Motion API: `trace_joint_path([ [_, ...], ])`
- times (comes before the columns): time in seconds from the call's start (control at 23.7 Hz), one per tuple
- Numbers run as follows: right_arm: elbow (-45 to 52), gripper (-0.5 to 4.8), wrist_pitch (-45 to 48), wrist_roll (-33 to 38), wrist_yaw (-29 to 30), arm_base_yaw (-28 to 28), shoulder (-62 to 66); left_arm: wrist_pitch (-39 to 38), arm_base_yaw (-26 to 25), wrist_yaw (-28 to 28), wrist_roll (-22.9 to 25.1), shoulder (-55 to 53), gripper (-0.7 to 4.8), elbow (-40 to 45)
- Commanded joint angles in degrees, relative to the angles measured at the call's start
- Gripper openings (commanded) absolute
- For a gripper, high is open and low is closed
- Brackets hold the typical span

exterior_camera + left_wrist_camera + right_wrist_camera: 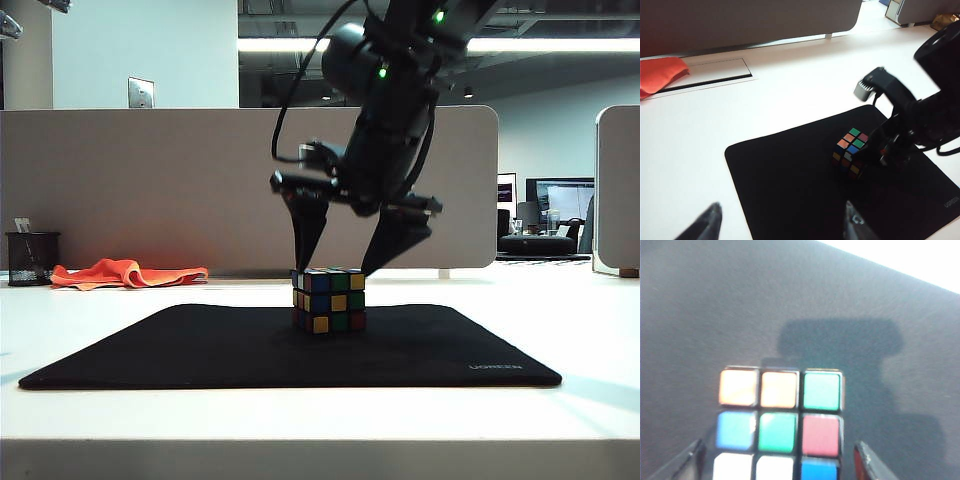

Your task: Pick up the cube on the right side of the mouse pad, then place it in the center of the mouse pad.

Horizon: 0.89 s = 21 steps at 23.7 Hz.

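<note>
The cube (329, 300) rests upright near the middle of the black mouse pad (200, 345), its coloured stickers facing the camera. My right gripper (337, 267) hangs just over it, open, one fingertip at each top edge of the cube. In the right wrist view the cube (780, 410) lies between the two fingers of the right gripper (779, 446), with a gap on each side, on the mouse pad (715, 315). The left gripper (782, 207) is open and empty above the pad's near edge (790, 185), well away from the cube (850, 152). Only its fingertips show in the exterior view.
An orange cloth (125, 272) and a black mesh pen cup (32, 258) sit at the far left by the grey partition (150, 180). The left wrist view shows a cable slot (710, 82) in the white table beyond the pad. The right arm (920, 115) looms over the cube.
</note>
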<state>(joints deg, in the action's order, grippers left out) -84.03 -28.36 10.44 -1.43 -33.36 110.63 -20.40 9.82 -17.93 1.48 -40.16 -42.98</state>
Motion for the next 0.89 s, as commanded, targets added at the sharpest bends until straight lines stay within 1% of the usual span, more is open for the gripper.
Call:
trace_joint_path([
  [0.04,-0.5,4.07,0.2,-0.6,-0.2,0.6,-5.9,0.7,-0.1,-0.3,0.0,0.1,3.1,-0.4],
  [0.13,-0.5,2.96,-2.0,-0.6,-0.1,2.1,-10.0,0.7,-0.1,-0.3,0.0,0.1,3.09,-0.4],
  [0.17,-0.5,1.9,-3.2,-0.6,-0.2,3.8,-13.3,0.7,-0.1,-0.1,0.1,0.1,3.09,-0.4],
  [0.21,-0.5,1.08,-3.9,-0.6,-0.1,5.5,-16.2,0.7,-0.1,0.2,0.5,0.1,3.09,-0.4],
  [0.3,-0.5,0.06,-5.0,-0.6,-0.2,8.7,-21.0,0.7,-0.1,0.2,1.6,0.2,3.09,-0.4],
  [0.34,-0.5,-0.04,-5.6,-0.7,-0.2,9.8,-22.7,0.7,-0.1,0.4,1.6,0.2,3.09,-0.4],
  [0.38,-0.4,-0.03,-6.5,-1.9,-0.2,11.8,-25.5,0.7,-0.1,1.9,1.5,0.2,3.03,-0.4],
  [0.46,-0.4,-0.03,-7.3,-3.5,-1.3,13.4,-27.8,0.7,-0.1,4.6,1.5,0.2,2.74,-0.4],
  [0.51,-0.4,-0.03,-7.8,-4.6,-2.4,14.3,-29.0,0.7,-0.1,6.1,1.5,0.2,2.39,-0.4],
  [0.59,-0.2,-0.03,-8.3,-6.3,-4.3,15.3,-31.3,0.7,-0.1,7.2,1.5,0.2,1.71,-0.4],
  [0.63,0.1,-0.03,-8.3,-6.8,-5.2,15.8,-32.7,0.7,-0.1,7.8,1.5,0.2,1.18,-0.4],
  [0.68,0.9,-0.03,-8.1,-7.6,-6.9,16.3,-35.4,0.5,-0.1,8.3,1.5,0.2,0.41,-0.4],
  [0.72,2.1,-0.03,-7.5,-7.6,-8.2,16.8,-37.8,0.5,-0.1,8.3,1.5,0.2,0.15,-0.4],
  [0.8,4.3,-0.03,-6.1,-7.7,-8.4,17.3,-40.7,0.3,-0.1,8.3,1.3,0.2,0.13,-0.4],
  [0.84,5.6,-0.03,-5.3,-7.7,-8.4,17.4,-42.1,0.0,-0.1,8.3,1.2,0.2,-0.06,-0.4],
  [0.89,8.7,-0.03,-3.7,-7.7,-8.9,17.5,-45.1,-0.5,-0.1,8.3,1.0,0.2,-0.06,-0.4],
])
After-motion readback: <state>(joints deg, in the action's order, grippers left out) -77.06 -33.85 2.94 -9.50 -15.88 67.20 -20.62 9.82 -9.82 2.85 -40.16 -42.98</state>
